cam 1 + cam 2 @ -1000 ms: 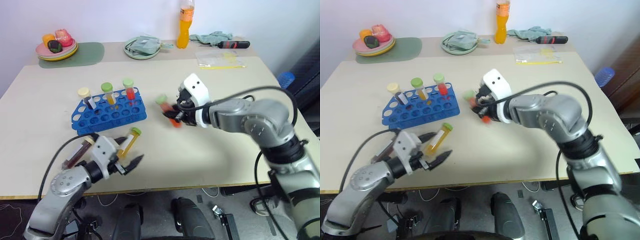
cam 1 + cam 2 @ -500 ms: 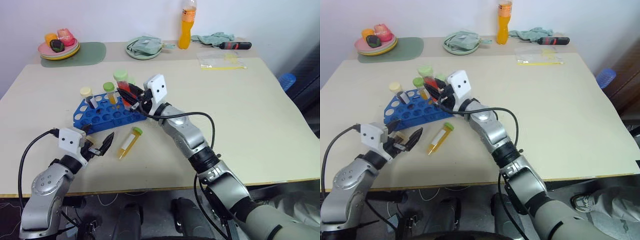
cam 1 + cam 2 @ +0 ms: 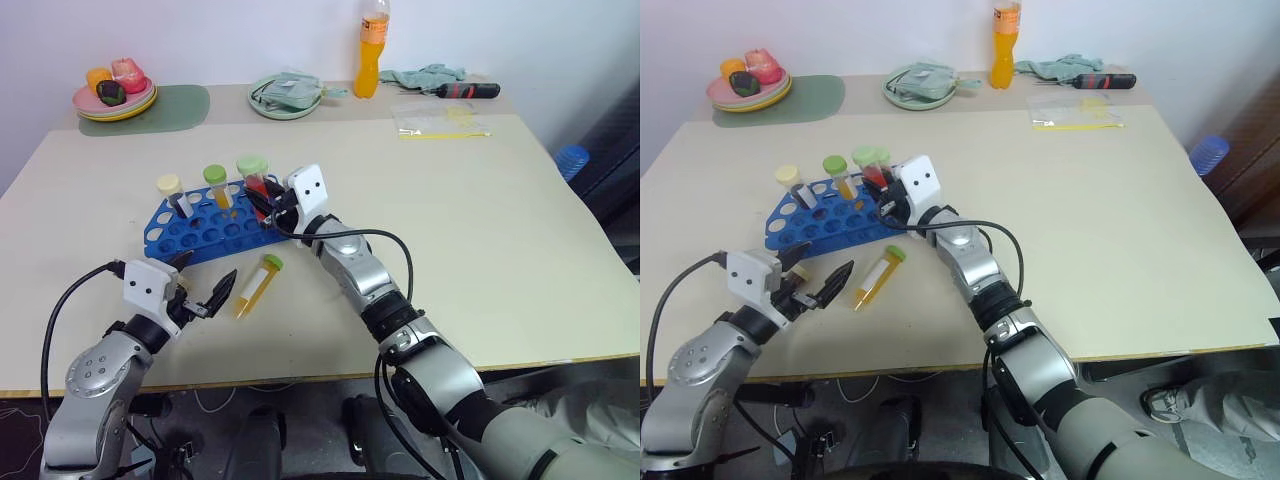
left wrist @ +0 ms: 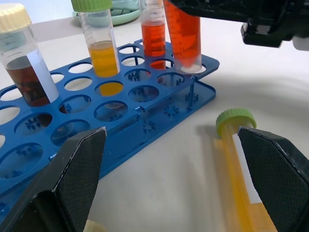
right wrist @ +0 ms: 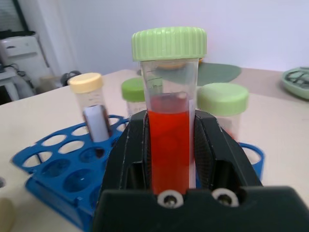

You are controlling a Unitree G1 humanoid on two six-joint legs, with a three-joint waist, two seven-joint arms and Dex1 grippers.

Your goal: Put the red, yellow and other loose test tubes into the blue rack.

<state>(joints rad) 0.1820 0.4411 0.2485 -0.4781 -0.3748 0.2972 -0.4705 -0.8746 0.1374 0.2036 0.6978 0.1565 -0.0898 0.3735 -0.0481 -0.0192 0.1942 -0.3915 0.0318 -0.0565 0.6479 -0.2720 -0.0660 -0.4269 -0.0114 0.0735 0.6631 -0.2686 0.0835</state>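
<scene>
The left hand (image 3: 205, 290) gapes wide, holding nothing, beside a yellow-liquid, green-capped plastic tube (image 3: 257, 285) lying on the beige table (image 3: 480, 220). The right hand (image 3: 262, 206) clamps a red-liquid, green-capped tube (image 5: 170, 140) over the bright blue plastic holed rack (image 3: 190, 236).

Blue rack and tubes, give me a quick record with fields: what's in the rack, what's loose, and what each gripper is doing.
rack: blue rack on the table, holding three upright tubes
tubes in rack: cream-capped dark tube, green-capped yellow tube, green-capped red tube
right gripper: shut on a red tube, its bottom at a rack hole at the rack's corner
left gripper: open, holding nothing, beside the loose tube
loose tube: yellow tube with green cap, lying on the table in front of the rack
</scene>
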